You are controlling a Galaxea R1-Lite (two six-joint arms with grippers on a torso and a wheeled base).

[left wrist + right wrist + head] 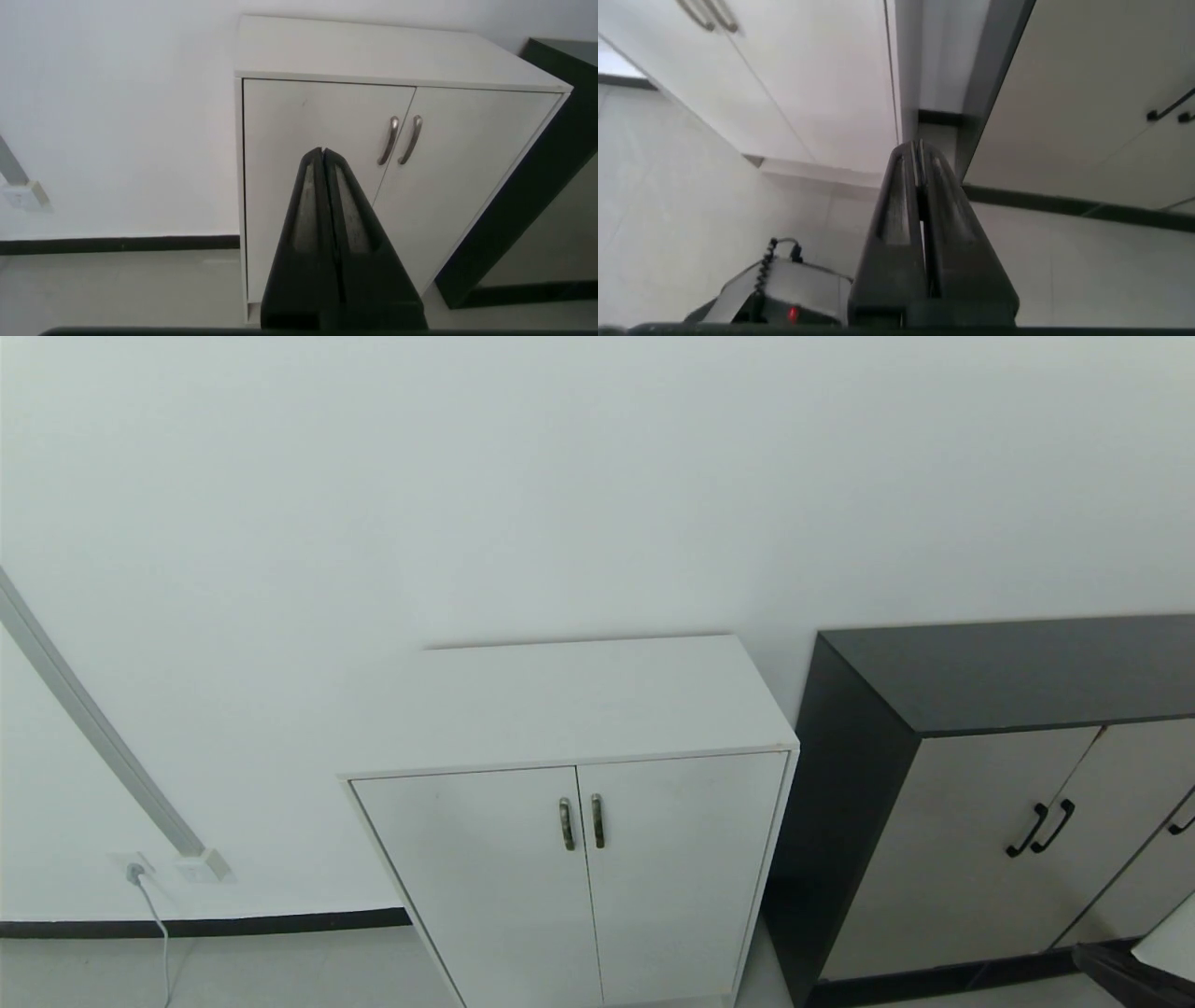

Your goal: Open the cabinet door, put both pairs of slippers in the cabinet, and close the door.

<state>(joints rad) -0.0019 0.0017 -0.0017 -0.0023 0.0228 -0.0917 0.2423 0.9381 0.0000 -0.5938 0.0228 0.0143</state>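
A white two-door cabinet (569,859) stands against the wall with both doors shut; its two metal handles (581,822) meet at the middle. The left wrist view shows the same cabinet (392,149) and handles (402,140) beyond my left gripper (323,154), which is shut with nothing in it, some way in front of the left door. My right gripper (920,149) is shut and empty, held well above the floor in front of the black cabinet.
A black cabinet (990,784) with grey doors stands right beside the white one, a narrow gap between them. A wall socket with a cable (140,877) and a slanted conduit (84,719) are on the wall at left. Pale floor lies in front.
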